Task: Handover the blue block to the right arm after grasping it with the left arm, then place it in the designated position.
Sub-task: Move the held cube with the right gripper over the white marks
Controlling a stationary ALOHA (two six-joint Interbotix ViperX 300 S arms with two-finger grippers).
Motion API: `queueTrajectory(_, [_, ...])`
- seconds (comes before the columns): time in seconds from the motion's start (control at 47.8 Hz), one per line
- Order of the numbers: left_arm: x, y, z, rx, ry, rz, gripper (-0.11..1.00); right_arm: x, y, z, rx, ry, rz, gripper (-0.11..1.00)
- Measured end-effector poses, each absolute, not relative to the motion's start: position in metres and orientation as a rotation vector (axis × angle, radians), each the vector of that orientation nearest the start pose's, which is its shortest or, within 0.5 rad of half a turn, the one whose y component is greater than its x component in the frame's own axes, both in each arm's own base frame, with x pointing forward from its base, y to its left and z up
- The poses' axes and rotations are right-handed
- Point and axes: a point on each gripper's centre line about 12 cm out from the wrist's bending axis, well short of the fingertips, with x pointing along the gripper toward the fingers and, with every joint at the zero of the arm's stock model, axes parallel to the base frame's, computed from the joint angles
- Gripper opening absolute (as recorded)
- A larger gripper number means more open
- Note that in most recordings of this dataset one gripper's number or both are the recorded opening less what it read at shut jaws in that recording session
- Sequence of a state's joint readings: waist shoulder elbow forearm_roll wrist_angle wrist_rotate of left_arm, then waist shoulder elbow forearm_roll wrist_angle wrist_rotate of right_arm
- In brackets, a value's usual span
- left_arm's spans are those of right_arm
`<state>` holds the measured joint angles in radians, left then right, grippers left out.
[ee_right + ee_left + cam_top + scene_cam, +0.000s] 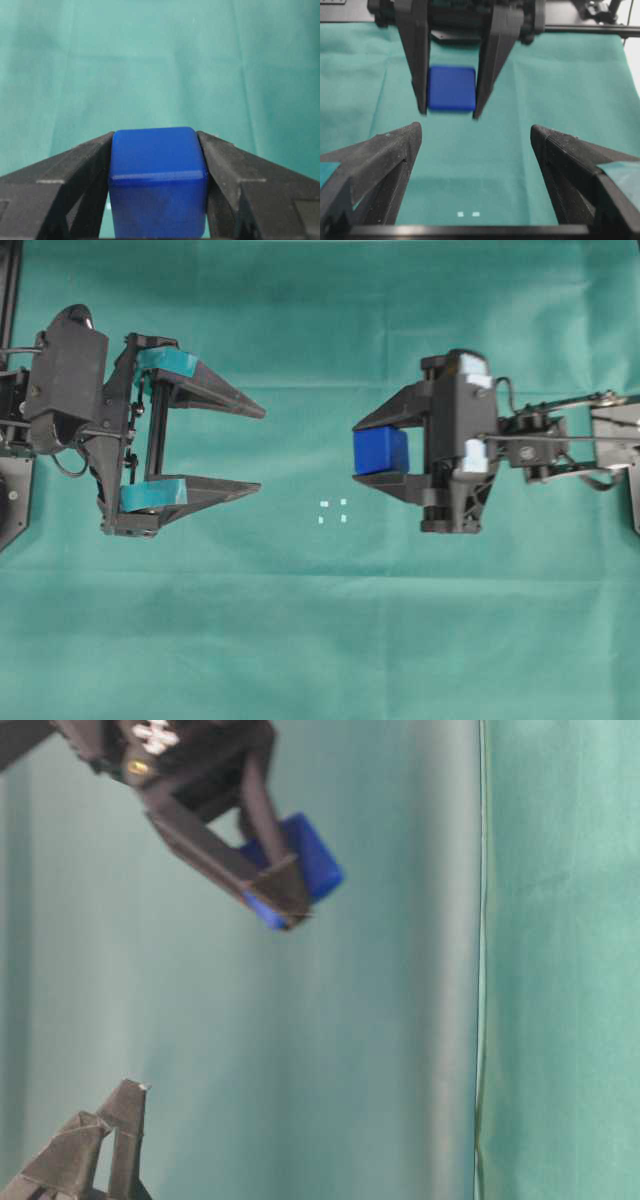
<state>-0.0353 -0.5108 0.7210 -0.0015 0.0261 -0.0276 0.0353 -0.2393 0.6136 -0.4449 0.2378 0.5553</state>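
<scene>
The blue block [381, 451] sits clamped between the plain black fingers of my right gripper [356, 452], held above the green cloth. The right wrist view shows the block [157, 165] filling the gap of the right gripper [156, 134]. My left gripper [262, 448], with teal tape bands, stands wide open and holds nothing, a short gap to the left of the block. From the left wrist, the left gripper [476, 132] faces the block [451, 88]. The designated position [333, 512], small white marks, lies on the cloth between the grippers, slightly nearer the front, also visible as two marks [468, 214].
Green cloth [320, 640] covers the whole table. A vertical fold or seam in the cloth [481, 970] shows in the table-level view. Black frame parts [8, 300] stand at the far left edge.
</scene>
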Motion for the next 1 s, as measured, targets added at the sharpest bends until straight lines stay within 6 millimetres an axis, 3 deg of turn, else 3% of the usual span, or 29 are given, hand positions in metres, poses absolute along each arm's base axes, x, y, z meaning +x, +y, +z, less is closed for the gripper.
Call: queueTrajectory(1.004, [0.314,-0.011,0.326,-0.025,0.241,-0.032,0.98,0.422,0.016,0.14,0.142,0.705,-0.016,0.54])
